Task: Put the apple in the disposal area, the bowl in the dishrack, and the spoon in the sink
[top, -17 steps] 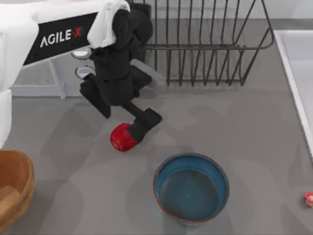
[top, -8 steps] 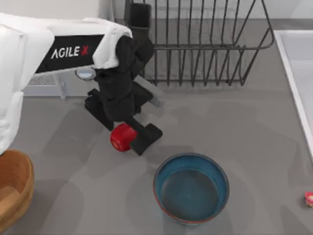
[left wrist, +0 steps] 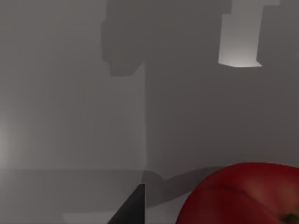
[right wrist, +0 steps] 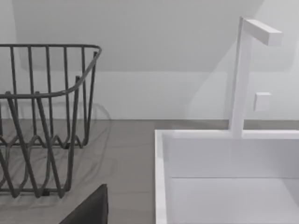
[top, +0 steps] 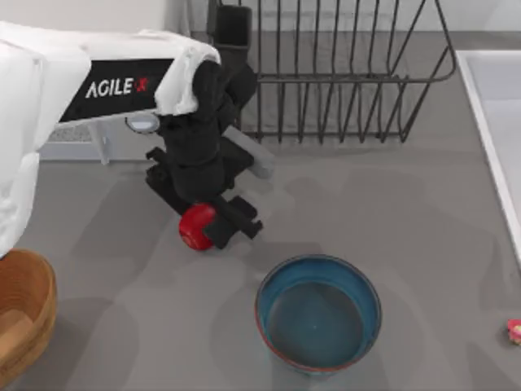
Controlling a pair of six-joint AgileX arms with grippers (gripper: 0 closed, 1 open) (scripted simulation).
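Overhead, the left AgileX arm reaches in from the table's left, its black two-finger gripper [top: 205, 230] lowered onto the small glossy red apple [top: 195, 227], which sits on the grey table [top: 423, 212] left of centre. One dark finger [top: 237, 220] lies against the fruit's right side; the wrist covers the other, so whether the claw has actually clamped the apple cannot be told from above.

The left wrist camera adds a close look: the red apple [left wrist: 243, 196] bulges in at one corner, with one dark fingertip [left wrist: 133, 209] standing apart from it over bare grey tabletop. That view does not settle the grip either.

Near and to the right of the apple stands the wide teal-blue bowl with a thin reddish-brown rim [top: 318, 314], upright and well apart from the gripper. At the near left edge sits the round tan-brown wooden basket [top: 24, 314] that serves as the disposal area. Along the far side rises the dark grey wire dishrack [top: 342, 73], its dark rectangular utensil cup [top: 233, 23] at the left corner. The tiny pink-red spoon [top: 514, 330] lies at the near right edge, and the pale basin of the sink [top: 496, 106] runs along the right.

From the right wrist camera, the rack's upright bars [right wrist: 46, 116] stand beside the white-edged sink [right wrist: 224, 177], with a white faucet post [right wrist: 240, 74] behind it.
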